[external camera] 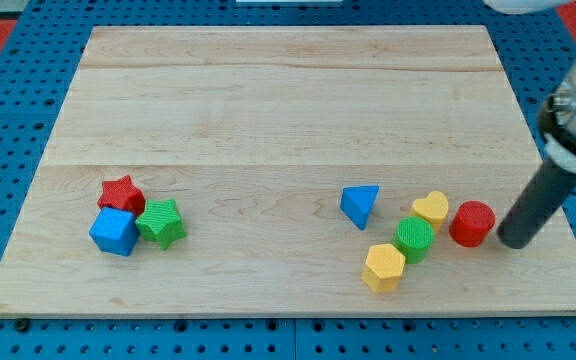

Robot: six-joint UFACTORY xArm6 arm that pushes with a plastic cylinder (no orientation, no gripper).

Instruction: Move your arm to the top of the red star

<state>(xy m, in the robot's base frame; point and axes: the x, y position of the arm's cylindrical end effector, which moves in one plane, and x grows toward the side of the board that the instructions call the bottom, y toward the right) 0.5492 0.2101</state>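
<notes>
Camera view, single frame. Tabletop (pixel 288 100) is a pale wooden board on a blue pegboard (pixel 28 60). My tip (pixel 514 241) sits near the view's right edge, low on the board, just to the right of the red cylinder (pixel 472 223); contact cannot be judged. I carry no fingers, only the dark rod (pixel 536 205), so nothing is held.

Right cluster: yellow heart (pixel 430 209) just left of the red cylinder; green cylinder (pixel 413 238) below the heart and touching or nearly touching it; yellow hexagonal block (pixel 383 267) at the green cylinder's lower left; blue triangular block (pixel 359 205) standing apart, further left.

Left cluster, well apart from my tip, across the board: red star (pixel 120 193) on top, blue cube (pixel 114 231) directly below it, green star (pixel 161 222) at its lower right. All three are packed together, apparently touching.
</notes>
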